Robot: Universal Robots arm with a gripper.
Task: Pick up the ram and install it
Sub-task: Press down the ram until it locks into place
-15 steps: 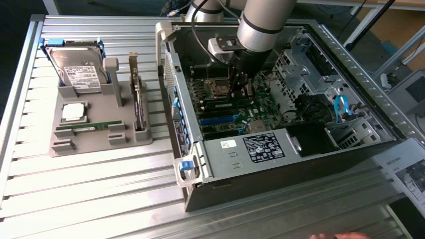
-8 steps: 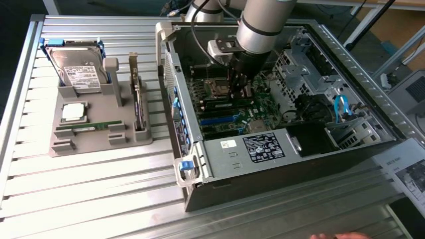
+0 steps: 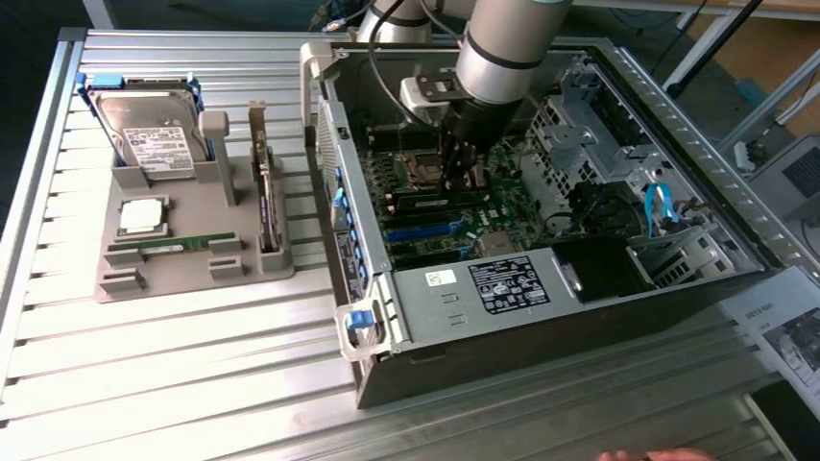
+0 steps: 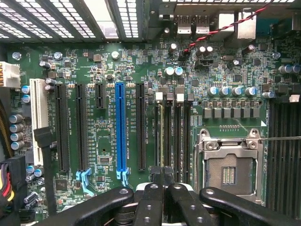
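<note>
- The tool [image 4: 162, 176] was closed tight, its fingertips meeting over the memory slots [image 4: 171, 134] beside the empty processor socket [image 4: 229, 167].
- A ram [image 4: 161, 134] stick stood on edge in one slot, directly under the fingertips, touching or nearly so.
- Its long axis ran along the slots, parallel to the blue slot [image 4: 121, 127].
- Another green stick [image 3: 171, 246] stood on edge in the grey holder [image 3: 192, 272] on the counter [image 3: 192, 375], well apart from the computer case [image 3: 551, 327].

Hand [image 3: 654, 454] cut by frame edge; end effector [image 3: 451, 184] tips in plain view.
</note>
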